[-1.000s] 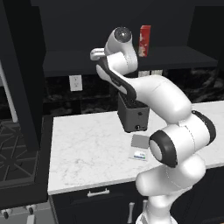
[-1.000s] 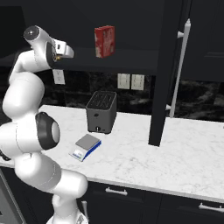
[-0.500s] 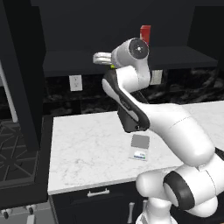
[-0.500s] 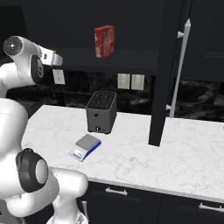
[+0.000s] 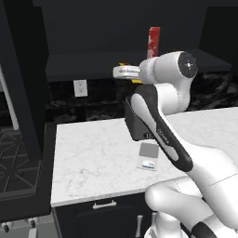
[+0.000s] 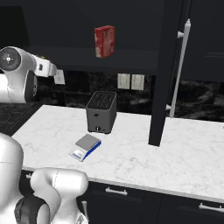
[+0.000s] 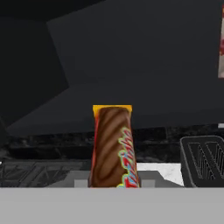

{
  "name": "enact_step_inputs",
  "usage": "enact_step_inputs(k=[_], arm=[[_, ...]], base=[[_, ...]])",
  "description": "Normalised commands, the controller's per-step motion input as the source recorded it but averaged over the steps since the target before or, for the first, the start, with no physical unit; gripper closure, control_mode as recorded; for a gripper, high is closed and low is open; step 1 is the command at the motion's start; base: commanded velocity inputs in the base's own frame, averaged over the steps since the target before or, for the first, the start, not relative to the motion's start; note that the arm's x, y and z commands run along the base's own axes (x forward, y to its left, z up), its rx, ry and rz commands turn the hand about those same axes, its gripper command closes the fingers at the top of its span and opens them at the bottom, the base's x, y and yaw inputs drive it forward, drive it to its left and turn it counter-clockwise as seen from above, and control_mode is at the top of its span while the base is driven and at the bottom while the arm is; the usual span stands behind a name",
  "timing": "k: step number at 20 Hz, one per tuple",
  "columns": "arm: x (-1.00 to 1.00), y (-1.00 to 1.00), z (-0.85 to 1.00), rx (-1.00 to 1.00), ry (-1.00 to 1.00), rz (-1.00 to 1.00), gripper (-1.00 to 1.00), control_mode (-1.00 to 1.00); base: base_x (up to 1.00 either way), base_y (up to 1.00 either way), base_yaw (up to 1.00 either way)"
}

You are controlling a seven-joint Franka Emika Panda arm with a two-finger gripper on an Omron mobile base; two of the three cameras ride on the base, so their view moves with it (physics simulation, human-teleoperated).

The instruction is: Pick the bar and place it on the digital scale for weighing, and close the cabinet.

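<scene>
Holding the bar (image 7: 112, 146) pinched between its closed fingers, the hand (image 5: 122, 71) is up at cabinet-shelf height, well above the worktop (image 5: 93, 158). Bar: oblong, glossy wrapper, brown and red with a yellow-orange end, pointing away from the hand. Worktop: white marble with grey veining. Digital scale (image 6: 86, 146): flat, white, grey square plate, display strip at the front, lying on the worktop just in front of the black slotted toaster (image 6: 101, 112). Cabinet (image 6: 175, 74): matte black, door swung open edge-on, long silver bar handle. On its shelf stands an upright red-and-white box (image 6: 105, 41).
</scene>
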Motion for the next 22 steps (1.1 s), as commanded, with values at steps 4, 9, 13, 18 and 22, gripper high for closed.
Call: enact_step_inputs(k=[4,9,13,18,22], arm=[[-1.0,-0.57,-0.04,0.0,-0.08,0.23,1.0,-1.0],[-1.0,-0.68,-0.4,0.0,-0.13,0.31,1.0,-1.0],[-0.96,-0.62,-0.65,0.0,-0.07,0.33,1.0,-1.0],[-0.25,-0.44,-0.88,-0.09,0.01,0.26,1.0,-1.0],[-0.06,-0.16,-0.89,-0.23,0.04,0.23,1.0,-1.0]], base=[[0.0,0.0,0.0],[0.0,0.0,0.0],[0.0,0.0,0.0],[0.0,0.0,0.0],[0.0,0.0,0.0]])
